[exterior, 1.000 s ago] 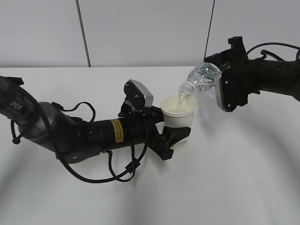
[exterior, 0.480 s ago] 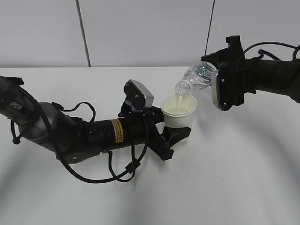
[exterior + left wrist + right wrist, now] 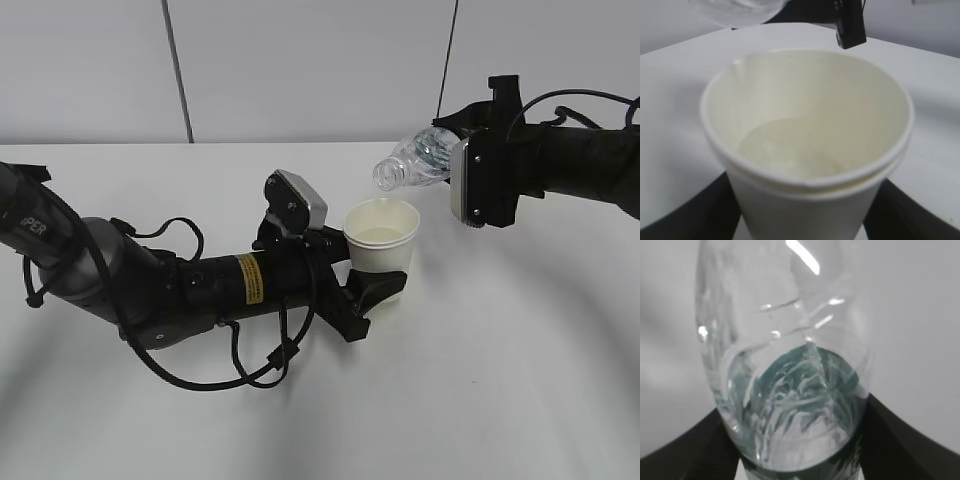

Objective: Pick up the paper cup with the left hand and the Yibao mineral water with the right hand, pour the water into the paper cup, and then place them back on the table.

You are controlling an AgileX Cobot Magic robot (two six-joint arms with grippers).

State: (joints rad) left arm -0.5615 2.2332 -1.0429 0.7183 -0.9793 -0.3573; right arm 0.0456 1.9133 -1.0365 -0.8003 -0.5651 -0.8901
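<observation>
The cream paper cup [image 3: 381,237] stands upright just above the white table [image 3: 500,380], with my left gripper [image 3: 375,285] shut on its lower wall. In the left wrist view the cup [image 3: 805,150] fills the frame, holds a shallow pool of water, and has a black finger [image 3: 695,215] on each side. The clear Yibao mineral water bottle [image 3: 410,165] lies almost level above and to the right of the cup, its open mouth pointing left, with no stream falling. My right gripper [image 3: 452,150] is shut on it. The right wrist view shows the bottle [image 3: 790,365] between dark fingers [image 3: 910,440].
A grey panelled wall [image 3: 300,70] rises behind the table's far edge. Loose black cables [image 3: 240,370] loop beside the left arm. The left arm's body [image 3: 120,280] lies across the table's left half.
The bottle has tipped back from a downward slant toward level and its mouth has lifted off the cup. The stream of water has stopped. The cup and left arm stay put.
</observation>
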